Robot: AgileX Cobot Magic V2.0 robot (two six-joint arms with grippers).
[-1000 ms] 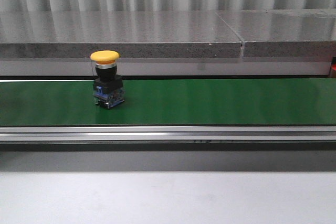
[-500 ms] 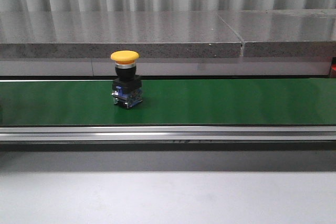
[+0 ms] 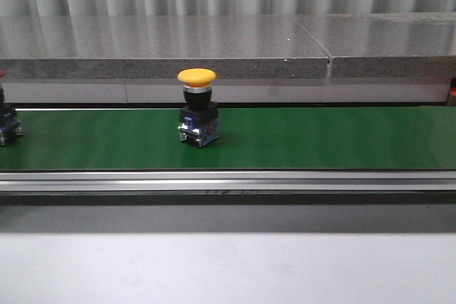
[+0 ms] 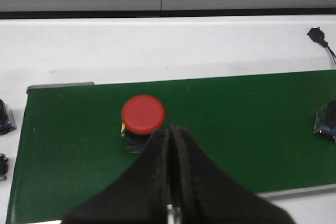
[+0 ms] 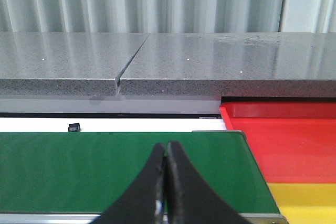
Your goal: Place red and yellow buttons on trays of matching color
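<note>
Far left of the front view, a second pushbutton's black base (image 3: 7,120) pokes in at the frame edge on the green conveyor belt (image 3: 320,137), w/ a sliver of red cap just above it (mostly cut off).

Left wrist view: a red button (image 4: 143,114) stands upright on the belt (image 4: 236,129), cap facing up, black body under it. The left gripper (image 4: 170,132) has its fingers pressed together w/ nothing between them; tips sit just beside the button's body, whether touching can't be told. More parts at this view's edges: two dark bits off the belt on the white surface (image 4: 157,45), a metallic-edged block (image 4: 326,121) on the belt, a black connector w/ wire (image 4: 317,34) on the white.

Centre-left in the front view, the yellow button (image 3: 197,107) stands upright on the belt, yellow mushroom cap on top, black collar, clear/blue contact block at the bottom. Grey stone ledge (image 3: 214,48) runs behind.

Right wrist view: the right gripper (image 5: 166,156) is also closed tight, empty, over the belt's end. Beyond that end lies the red tray (image 5: 283,140), and touching it the yellow tray (image 5: 304,200); both bare as far as visible.
</note>
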